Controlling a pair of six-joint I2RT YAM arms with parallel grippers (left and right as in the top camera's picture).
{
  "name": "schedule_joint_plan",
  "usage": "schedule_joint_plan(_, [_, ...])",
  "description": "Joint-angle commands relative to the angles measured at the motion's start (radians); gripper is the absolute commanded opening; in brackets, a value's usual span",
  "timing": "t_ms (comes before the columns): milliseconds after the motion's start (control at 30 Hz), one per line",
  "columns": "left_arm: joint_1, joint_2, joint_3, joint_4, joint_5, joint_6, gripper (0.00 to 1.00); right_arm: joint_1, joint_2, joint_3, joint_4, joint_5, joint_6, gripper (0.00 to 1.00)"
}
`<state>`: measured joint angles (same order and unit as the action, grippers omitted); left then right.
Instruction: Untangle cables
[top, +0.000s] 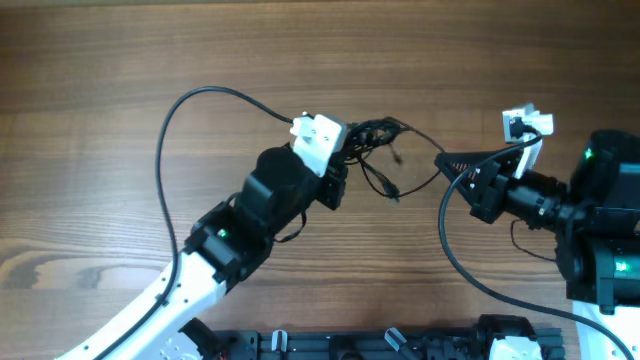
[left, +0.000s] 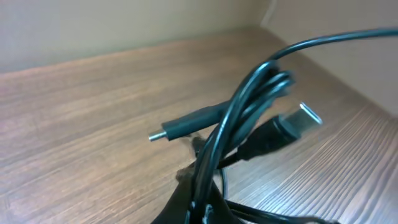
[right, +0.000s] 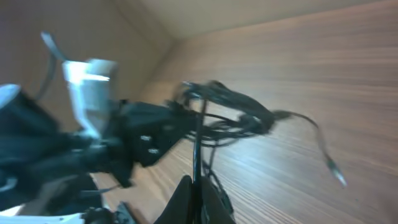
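The cables (top: 372, 133) hang in a tangled knot above the table (top: 120, 60), just off centre toward 12 o'clock, with one loose strand trailing off toward 5 o'clock. At the knot's 8 o'clock edge the left gripper (top: 348, 150) has its fingers pinched fully together on the bundle, and plug ends stick out beyond them. At the knot's 4 o'clock the right gripper (top: 444, 160) is clamped just as tight on a single thin strand running to the knot.
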<state>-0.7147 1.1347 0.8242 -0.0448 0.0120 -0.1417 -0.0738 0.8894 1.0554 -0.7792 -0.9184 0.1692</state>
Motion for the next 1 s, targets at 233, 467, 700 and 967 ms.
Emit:
schedule_joint_plan(233, [0.008, -0.108, 0.013, 0.011, -0.021, -0.035, 0.04, -0.002, 0.043, 0.013, -0.057, 0.103, -0.094, 0.85])
schedule_joint_plan(467, [0.007, -0.108, 0.013, 0.008, 0.007, -0.057, 0.04, -0.002, 0.081, 0.013, -0.090, 0.098, -0.091, 0.91])
schedule_joint_plan(700, [0.005, -0.108, 0.013, 0.093, 0.360, -0.056, 0.04, -0.002, 0.089, 0.013, -0.086, 0.098, -0.091, 0.91])
schedule_joint_plan(967, [0.005, -0.110, 0.013, 0.173, 0.539, -0.047, 0.04, -0.002, 0.090, 0.013, -0.095, 0.224, -0.087, 0.91])
